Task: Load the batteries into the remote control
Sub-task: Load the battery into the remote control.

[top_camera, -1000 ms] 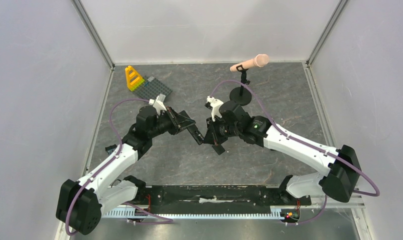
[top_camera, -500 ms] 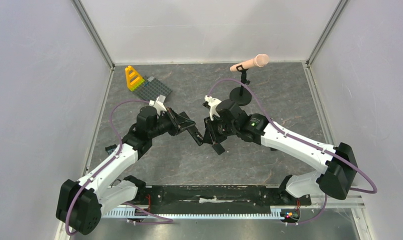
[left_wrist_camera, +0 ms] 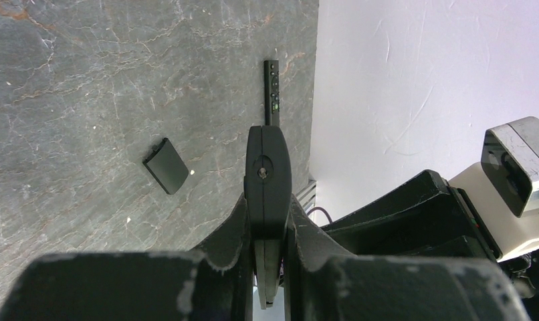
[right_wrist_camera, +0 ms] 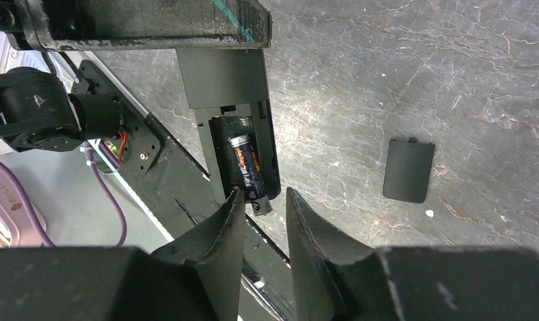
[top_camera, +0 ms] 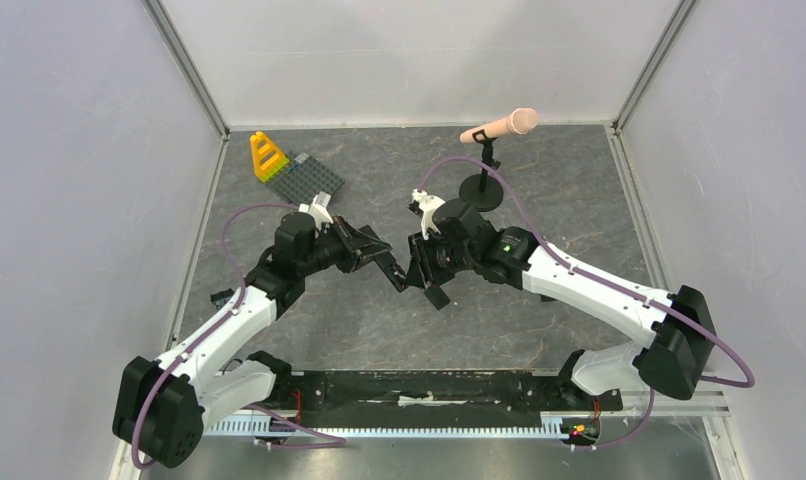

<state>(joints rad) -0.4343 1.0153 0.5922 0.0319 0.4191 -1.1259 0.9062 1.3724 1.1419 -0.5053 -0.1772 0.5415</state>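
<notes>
My left gripper [top_camera: 374, 252] is shut on the remote control [top_camera: 391, 268] and holds it above the table; in the left wrist view the remote [left_wrist_camera: 268, 167] shows end-on between the jaws. Seen from the right wrist, the remote [right_wrist_camera: 230, 80] has its compartment uncovered. One of the batteries [right_wrist_camera: 247, 167], dark with orange print, lies in it, its lower end poking past the remote's edge. My right gripper [right_wrist_camera: 263, 197] is open just below that end, one fingertip close beside it, nothing between the jaws. The small black cover [right_wrist_camera: 408, 170] lies flat on the table.
A pink microphone [top_camera: 499, 127] on a round-based stand [top_camera: 482, 190] stands at the back right. A grey brick plate [top_camera: 314, 178] with a yellow piece [top_camera: 267, 156] lies at the back left. A slim buttoned remote [left_wrist_camera: 273, 90] lies near the wall.
My right wrist has edged a little left and away from the bases, toward the held remote. The left arm has shifted only slightly and still holds the remote.
</notes>
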